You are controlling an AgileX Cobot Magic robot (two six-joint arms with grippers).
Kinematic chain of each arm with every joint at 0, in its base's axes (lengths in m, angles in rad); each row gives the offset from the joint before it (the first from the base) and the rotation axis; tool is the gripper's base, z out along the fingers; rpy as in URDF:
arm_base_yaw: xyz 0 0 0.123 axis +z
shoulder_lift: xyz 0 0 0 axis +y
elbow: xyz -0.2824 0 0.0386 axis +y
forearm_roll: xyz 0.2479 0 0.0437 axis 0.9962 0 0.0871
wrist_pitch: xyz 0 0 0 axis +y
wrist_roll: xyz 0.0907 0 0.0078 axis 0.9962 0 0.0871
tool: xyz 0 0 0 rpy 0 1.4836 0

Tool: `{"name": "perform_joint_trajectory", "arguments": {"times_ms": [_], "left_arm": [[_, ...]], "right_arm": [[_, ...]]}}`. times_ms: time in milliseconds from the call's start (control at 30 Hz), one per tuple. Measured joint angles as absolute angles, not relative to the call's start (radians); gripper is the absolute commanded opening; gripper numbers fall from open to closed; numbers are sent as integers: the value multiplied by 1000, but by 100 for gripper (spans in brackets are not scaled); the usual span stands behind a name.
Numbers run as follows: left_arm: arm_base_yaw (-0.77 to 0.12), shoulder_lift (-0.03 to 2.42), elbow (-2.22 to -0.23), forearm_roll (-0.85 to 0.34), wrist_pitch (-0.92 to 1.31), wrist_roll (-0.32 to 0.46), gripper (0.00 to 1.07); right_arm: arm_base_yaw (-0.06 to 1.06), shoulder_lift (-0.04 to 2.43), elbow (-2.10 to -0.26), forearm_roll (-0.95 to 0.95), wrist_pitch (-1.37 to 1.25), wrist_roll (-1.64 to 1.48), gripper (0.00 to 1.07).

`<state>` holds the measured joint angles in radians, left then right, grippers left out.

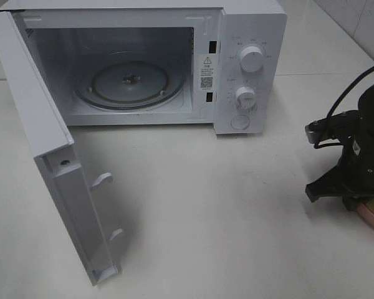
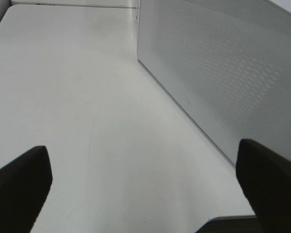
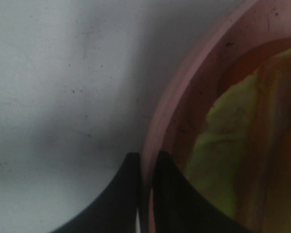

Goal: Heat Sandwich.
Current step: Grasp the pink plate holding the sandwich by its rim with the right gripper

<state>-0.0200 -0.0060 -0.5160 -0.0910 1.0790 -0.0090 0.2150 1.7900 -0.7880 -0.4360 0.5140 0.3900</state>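
1. White microwave (image 1: 143, 62), door open, far left on the table (image 1: 237, 218). The sticker (image 1: 206, 73) beside the cavity shows a warning triangle and a square code; its print is too small to read, as is the lettering around the dials (image 1: 252, 59).
2. Narrow: right pincer (image 3: 145, 158), jaws pinching the pink plate (image 3: 157, 111) at its rim.
3. The sandwich (image 3: 228, 145) lies on that plate, near right, just beside the inner finger.
4. Wide: left pincer (image 2: 144, 182).

You are looking at a white microwave (image 1: 252, 31) with white knobs (image 1: 252, 59), standing on an off-white table (image 1: 224, 218) that is showing faint dark specks. Its door (image 2: 223, 73) is showing a fine grey dotted mesh. The plate (image 3: 157, 121) is showing pink, the sandwich (image 3: 228, 145) pale yellow-green with orange-tan bands. The left gripper (image 2: 143, 182) and right gripper (image 3: 145, 162) are showing black.
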Motion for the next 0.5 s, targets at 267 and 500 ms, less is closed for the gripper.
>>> {"name": "perform_joint_trajectory", "arguments": {"times_ms": [267,500], "left_arm": [[-20,-6,-516,-91,1079,-9,98],[-20,-6,-516,-91,1079,-9,98]], "right_arm": [[215,1790,-788,-442,514,398,0],[215,1790,-788,-442,514,400,0]]}}
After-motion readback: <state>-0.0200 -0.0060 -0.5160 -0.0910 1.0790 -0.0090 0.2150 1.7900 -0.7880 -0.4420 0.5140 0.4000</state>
